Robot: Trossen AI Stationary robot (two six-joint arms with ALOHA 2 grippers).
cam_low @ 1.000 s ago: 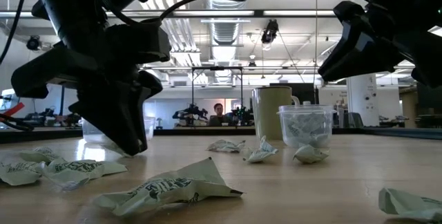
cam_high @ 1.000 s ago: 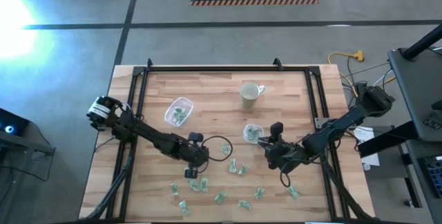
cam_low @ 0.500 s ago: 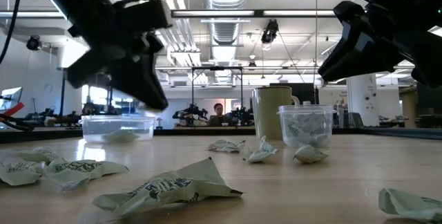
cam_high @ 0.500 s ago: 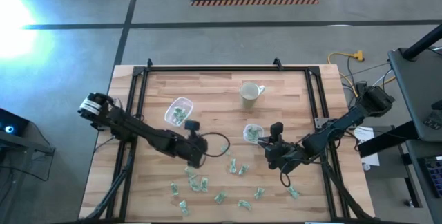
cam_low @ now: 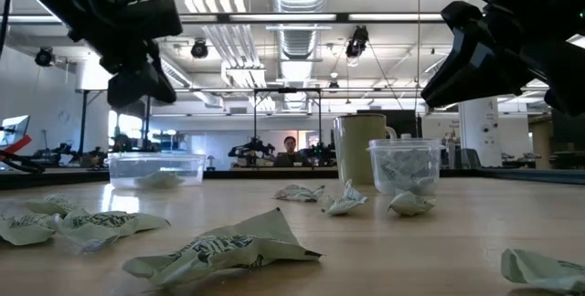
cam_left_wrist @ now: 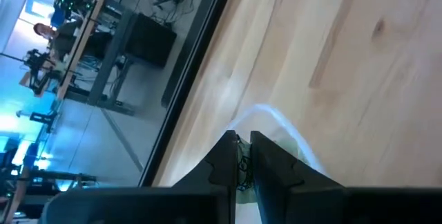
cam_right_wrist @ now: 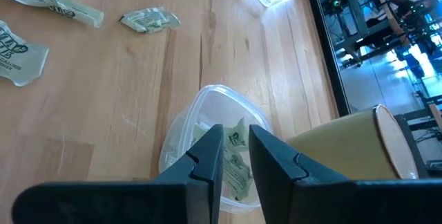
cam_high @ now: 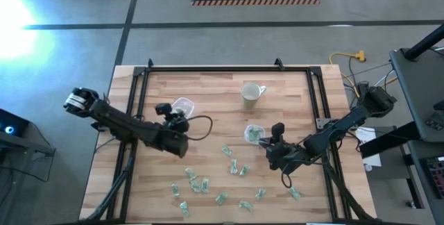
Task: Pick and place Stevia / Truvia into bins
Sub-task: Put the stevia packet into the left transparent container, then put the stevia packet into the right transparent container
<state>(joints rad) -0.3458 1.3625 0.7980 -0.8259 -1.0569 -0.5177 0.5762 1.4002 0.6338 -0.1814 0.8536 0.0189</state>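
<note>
Several green-and-white Stevia packets (cam_high: 208, 183) lie flat on the near half of the wooden table. The wider clear bin (cam_high: 184, 104) stands at the far left with packets in it. My left gripper (cam_high: 176, 116) hovers beside and above it, shut on a thin packet (cam_left_wrist: 242, 163). The smaller clear bin (cam_high: 253, 134) holds several packets. My right gripper (cam_high: 264, 142) hangs just above its rim (cam_right_wrist: 207, 94), slightly open and empty. My left gripper pinches a thin packet between its two fingers (cam_left_wrist: 222, 160); only a sliver of it shows in the narrow gap. It is lifted clear of the table, by the wider bin's rim (cam_left_wrist: 276, 119). My right gripper holds nothing between its two fingers, slanting down from the table's right. The packets below the fingers lie inside the smaller bin.
A pale mug (cam_high: 250, 94) with a handle stands at the far middle, just beyond the smaller bin. A black metal frame (cam_high: 139, 93) runs along the table's left, far and right edges. Bare wood lies between the two bins.
My left gripper has risen from the packets on the near part of the table and swung toward the far left, to the wider bin. It has tipped from pointing nearly straight down to a shallow slant. My right gripper has kept still.
</note>
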